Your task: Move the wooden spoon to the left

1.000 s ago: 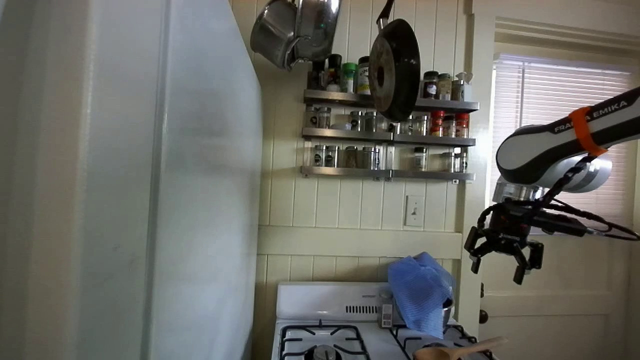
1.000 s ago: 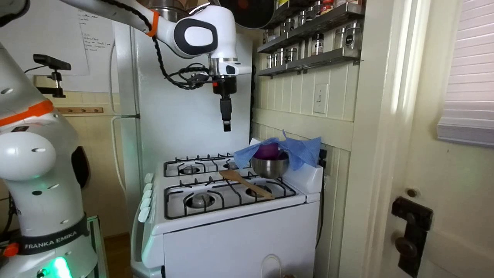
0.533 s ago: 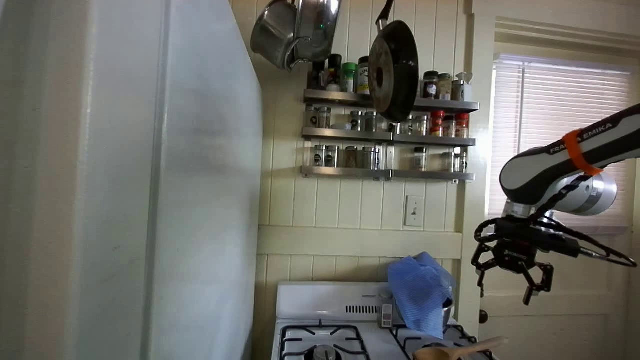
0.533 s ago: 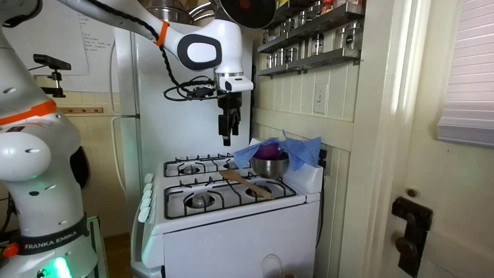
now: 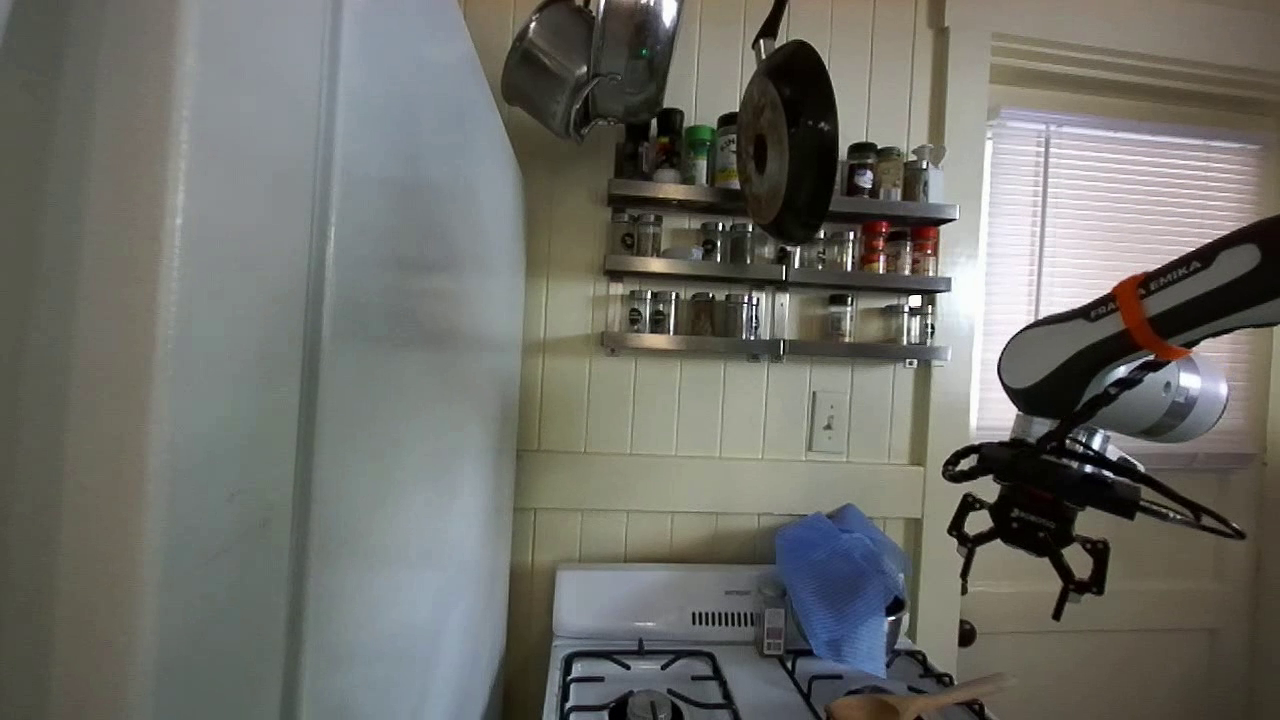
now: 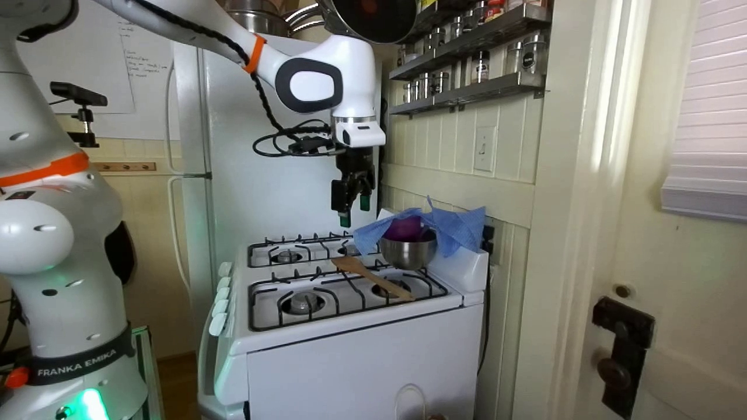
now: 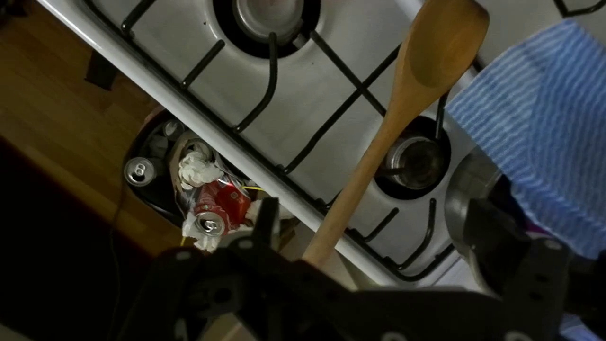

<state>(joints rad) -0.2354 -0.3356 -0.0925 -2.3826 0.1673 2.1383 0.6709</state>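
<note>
The wooden spoon [image 6: 375, 279] lies across the grates on the near side of the stove in an exterior view. Only its bowl end and part of the handle show at the bottom of an exterior view [image 5: 878, 706]. In the wrist view the spoon [image 7: 384, 135] runs diagonally, and its handle end is hidden behind the gripper body. My gripper [image 6: 355, 212] hangs above the stove, pointing down, well clear of the spoon. Its fingers are spread with nothing between them, as an exterior view [image 5: 1012, 597] and the wrist view [image 7: 374, 213] also show.
A metal bowl [image 6: 408, 254] with a blue cloth [image 6: 461, 230] stands at the back of the stove [image 6: 362, 344], close to the spoon. Pans [image 5: 790, 140] hang above. Spice shelves [image 6: 473, 96] line the wall. A bin with cans [image 7: 208, 203] stands beside the stove.
My gripper has moved down toward the stove and turned, so both fingers now show apart in both exterior views. The spoon has not moved.
</note>
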